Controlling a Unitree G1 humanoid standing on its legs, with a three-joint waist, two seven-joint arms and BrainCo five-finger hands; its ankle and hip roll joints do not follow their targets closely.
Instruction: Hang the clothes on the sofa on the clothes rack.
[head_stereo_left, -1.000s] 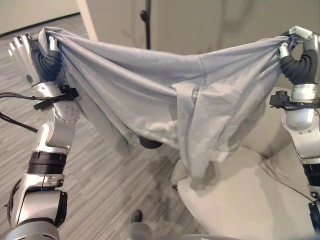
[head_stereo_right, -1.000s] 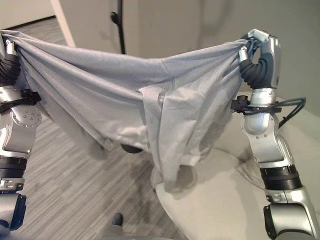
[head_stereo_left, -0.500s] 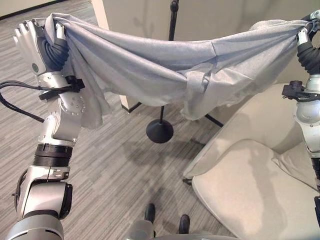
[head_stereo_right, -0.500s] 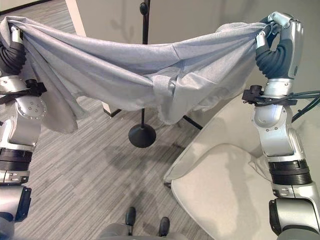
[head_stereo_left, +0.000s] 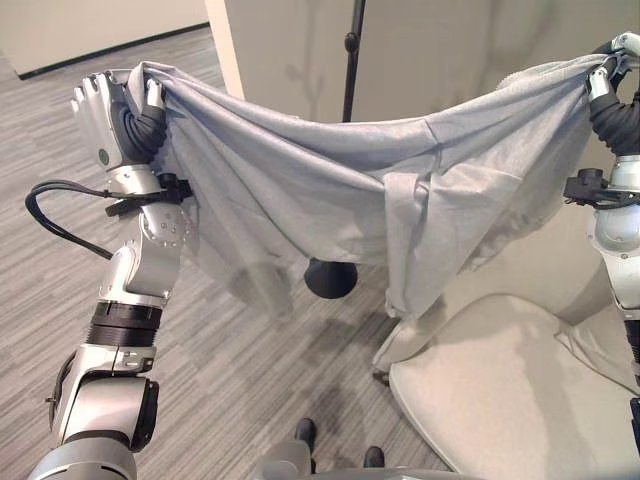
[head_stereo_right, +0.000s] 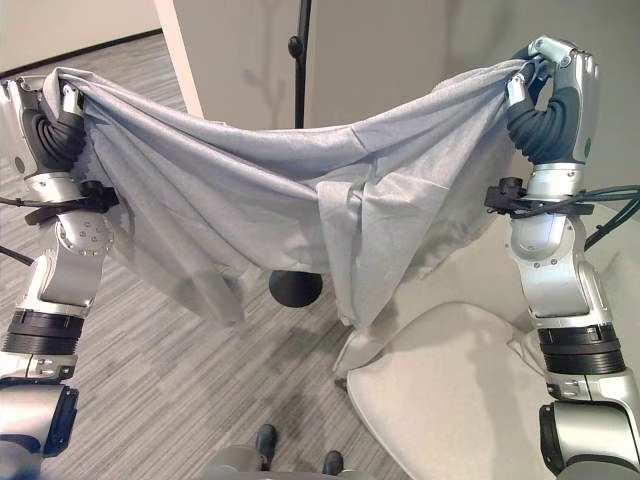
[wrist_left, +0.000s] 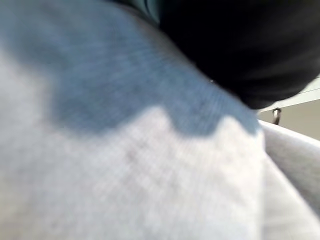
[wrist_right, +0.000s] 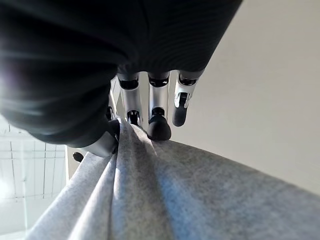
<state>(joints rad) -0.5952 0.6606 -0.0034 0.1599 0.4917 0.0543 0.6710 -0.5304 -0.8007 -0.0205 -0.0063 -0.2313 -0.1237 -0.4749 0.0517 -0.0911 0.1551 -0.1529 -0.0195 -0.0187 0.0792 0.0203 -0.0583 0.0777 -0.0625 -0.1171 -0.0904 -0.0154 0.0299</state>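
Rack pole (head_stereo_left: 351, 70) and round base (head_stereo_left: 331, 278) stand beyond the grey garment (head_stereo_left: 330, 190); sofa (head_stereo_left: 500, 390) near right — left hand (head_stereo_left: 112, 122), right hand (head_stereo_right: 550, 95) each clench an upper edge, cloth sagging between.

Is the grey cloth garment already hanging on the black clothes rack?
No, the grey cloth garment is stretched in the air between the left hand and the right hand, with the black clothes rack standing behind it.

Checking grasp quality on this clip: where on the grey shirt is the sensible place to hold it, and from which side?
At its two upper corners, from below and outside, as the left hand and right hand do now. The grey shirt sags between them and hangs open, clear of the sofa.
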